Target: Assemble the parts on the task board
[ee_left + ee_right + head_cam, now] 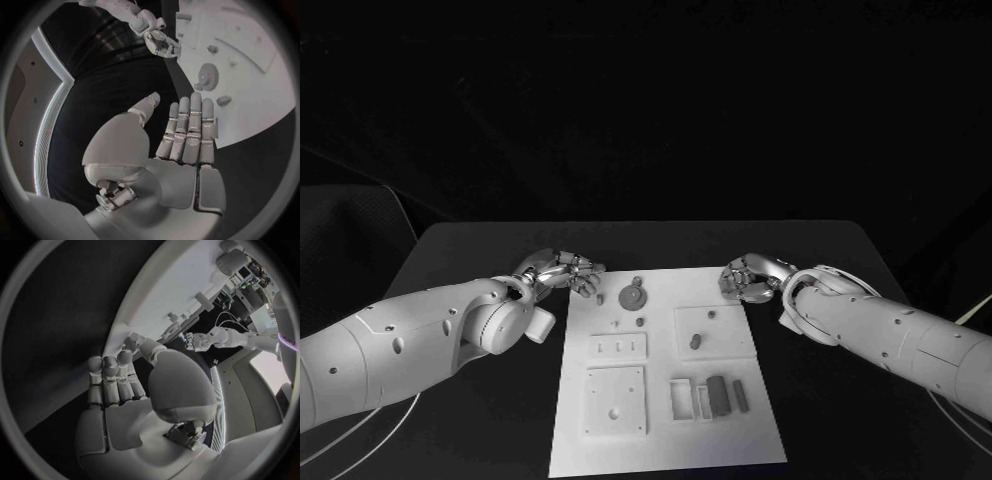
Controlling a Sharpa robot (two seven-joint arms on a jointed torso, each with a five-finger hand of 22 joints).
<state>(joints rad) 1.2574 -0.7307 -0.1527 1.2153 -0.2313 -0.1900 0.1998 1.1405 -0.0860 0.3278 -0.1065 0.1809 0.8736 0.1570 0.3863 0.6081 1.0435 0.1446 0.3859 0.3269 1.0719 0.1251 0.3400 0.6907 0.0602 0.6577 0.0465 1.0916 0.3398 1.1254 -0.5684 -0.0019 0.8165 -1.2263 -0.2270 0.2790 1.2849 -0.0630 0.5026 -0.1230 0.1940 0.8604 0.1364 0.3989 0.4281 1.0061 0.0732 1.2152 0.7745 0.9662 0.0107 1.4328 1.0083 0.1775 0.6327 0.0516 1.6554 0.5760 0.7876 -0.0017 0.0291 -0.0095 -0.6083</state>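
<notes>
Head view: one task board point(733, 440), two empty hands.

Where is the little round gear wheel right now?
In the head view the gear lies near the far end of the task board, on the robot's left side, close to the left hand, with a small peg just nearer the robot.

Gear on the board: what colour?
Grey, on the white board. The gear shows best in the head view.
</notes>
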